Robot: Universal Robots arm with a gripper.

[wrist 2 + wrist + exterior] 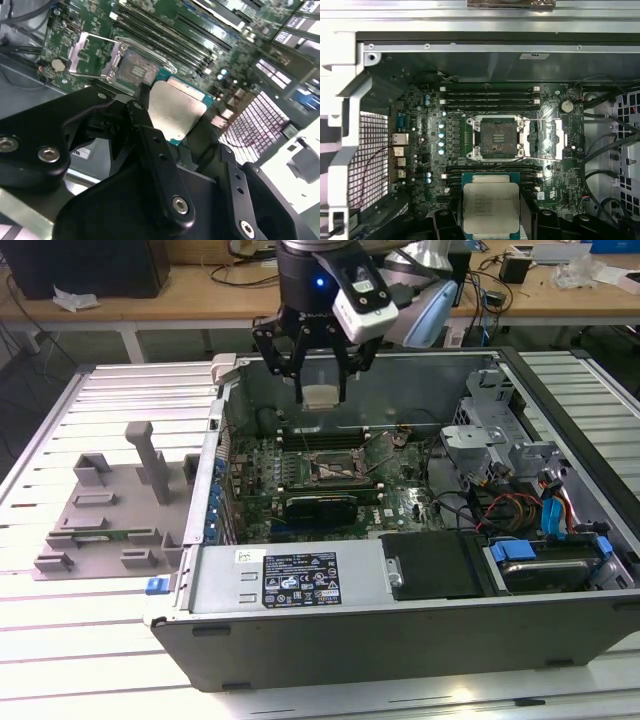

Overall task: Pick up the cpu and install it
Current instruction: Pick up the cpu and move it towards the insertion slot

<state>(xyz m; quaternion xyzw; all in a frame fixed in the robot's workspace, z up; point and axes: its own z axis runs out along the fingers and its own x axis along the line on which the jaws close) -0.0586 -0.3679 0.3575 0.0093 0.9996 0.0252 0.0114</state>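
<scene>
A black gripper (320,388) hangs on the arm (310,275) over an open computer case (400,590). Its fingers (150,135) are closed on the cpu (321,397), pressing on two opposite edges. The cpu is held flat in the air, well above the motherboard (400,508) and touching nothing but the gripper.

In both wrist views the cpu (491,207) shows a silver-grey metal top on a green board. In the second wrist view the cpu (175,112) sits between dark linked finger bars.

Below it, the socket (496,136) on the motherboard is bare, with a dark square centre. Its metal latch plate (545,137) is swung open to one side, and a thin wire lever stands raised beside it. Memory slots (490,97) run in long rows just beside the socket, on two sides of it.

In the exterior view the case lies on its side on a pale slatted surface (80,660). Inside the case, towards the exterior view's right, are red, black and blue cables (555,515). A grey plastic tray (100,530) with raised blocks lies on the surface at the exterior view's left of the case, just beside it.
</scene>
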